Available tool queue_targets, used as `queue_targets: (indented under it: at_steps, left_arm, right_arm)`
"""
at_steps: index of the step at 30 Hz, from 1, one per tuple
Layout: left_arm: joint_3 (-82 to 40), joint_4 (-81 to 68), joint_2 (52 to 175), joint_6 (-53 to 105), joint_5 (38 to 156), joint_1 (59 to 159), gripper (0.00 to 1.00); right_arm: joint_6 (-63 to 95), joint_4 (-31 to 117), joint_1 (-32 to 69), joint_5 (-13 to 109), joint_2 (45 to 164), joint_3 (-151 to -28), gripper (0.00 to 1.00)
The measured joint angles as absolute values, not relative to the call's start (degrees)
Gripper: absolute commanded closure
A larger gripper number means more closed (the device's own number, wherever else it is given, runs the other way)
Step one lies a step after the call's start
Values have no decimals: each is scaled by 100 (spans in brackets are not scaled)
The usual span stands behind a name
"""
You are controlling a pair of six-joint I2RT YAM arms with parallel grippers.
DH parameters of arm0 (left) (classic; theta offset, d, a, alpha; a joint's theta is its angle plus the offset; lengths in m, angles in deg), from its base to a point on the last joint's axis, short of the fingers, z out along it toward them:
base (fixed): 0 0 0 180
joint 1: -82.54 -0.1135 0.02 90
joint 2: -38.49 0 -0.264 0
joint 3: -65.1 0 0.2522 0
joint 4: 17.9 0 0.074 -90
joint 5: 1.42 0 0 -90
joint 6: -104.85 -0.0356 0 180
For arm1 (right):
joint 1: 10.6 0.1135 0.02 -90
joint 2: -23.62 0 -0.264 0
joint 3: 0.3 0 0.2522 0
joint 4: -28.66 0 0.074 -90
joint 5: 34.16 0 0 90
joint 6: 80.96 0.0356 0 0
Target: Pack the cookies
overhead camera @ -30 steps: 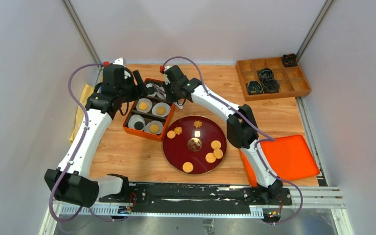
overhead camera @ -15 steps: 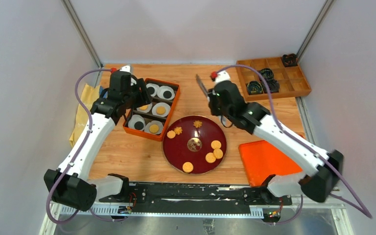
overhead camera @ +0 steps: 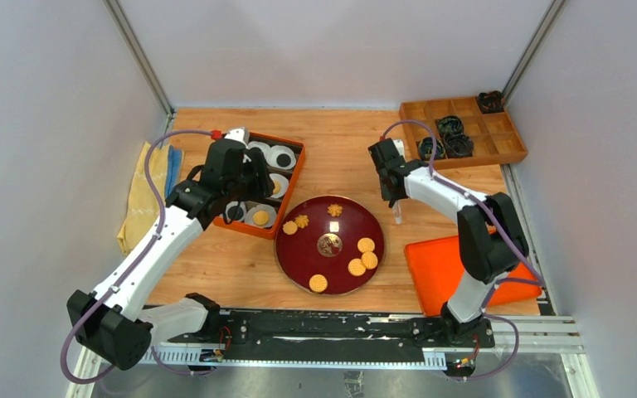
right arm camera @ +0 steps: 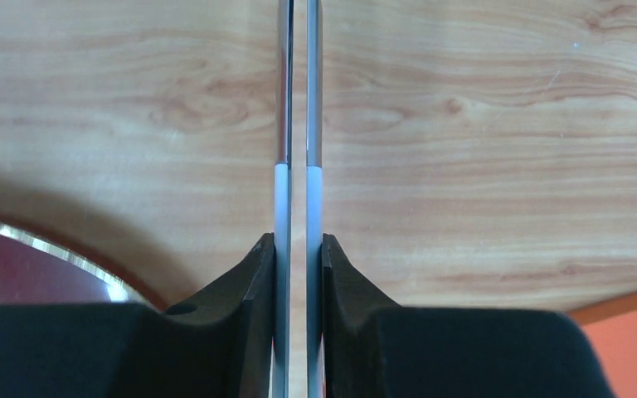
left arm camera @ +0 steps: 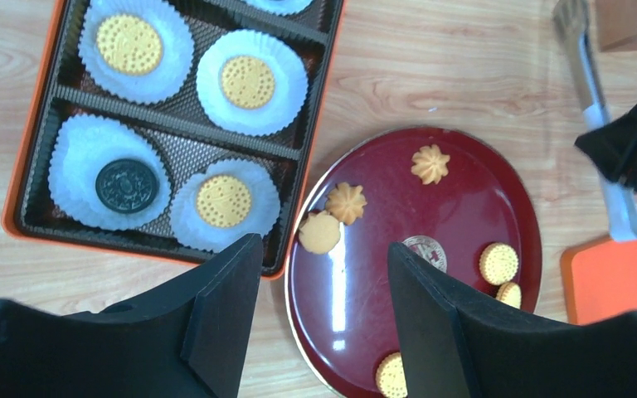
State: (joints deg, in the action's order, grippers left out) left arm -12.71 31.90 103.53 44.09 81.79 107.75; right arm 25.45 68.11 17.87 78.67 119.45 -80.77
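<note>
Cookies point(overhead camera: 366, 245), where are they on your screens?

I count seven on the red plate point(overhead camera: 299, 257) at the middle of the table point(overhead camera: 340, 153): two flower ones at the far side, the rest round and golden. More sit in the orange box point(left arm camera: 322, 133) just left of the plate. My left wrist view shows three golden ones and a black one point(left arm camera: 127, 185) there, each in its own white cup point(left arm camera: 66, 166). The box's far row is cut off in that view.

And your left gripper point(left arm camera: 322, 246)?

Its jaws are spread and hold nothing. It hangs over the middle of the box.

The right gripper point(right arm camera: 299, 249)?

It pinches the tongs point(right arm camera: 299, 124). The two blades are pressed nearly together, with only a thin slit between them, and carry nothing. They point at bare wood toward the back, near the wooden box. I cannot tell whether the tips touch the wood.
</note>
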Motion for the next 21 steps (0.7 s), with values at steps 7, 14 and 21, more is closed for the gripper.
queue_targets:
  at_steps: [7,14,21]
  left_arm:
    - [-1041,3222,10423,4507,8083,10782,38]
    - [-1048,3185,10702,4509,8087,10782,38]
    - [-1046,3141,10862,4516,8155,10782,37]
  right_arm:
    - [2643,6641,1193,7225,12625,-8676,75]
    - [2733,7087,1099,6836,12922,-8733,49]
    - [2649,7355,1101,6576,12612,-8729,17]
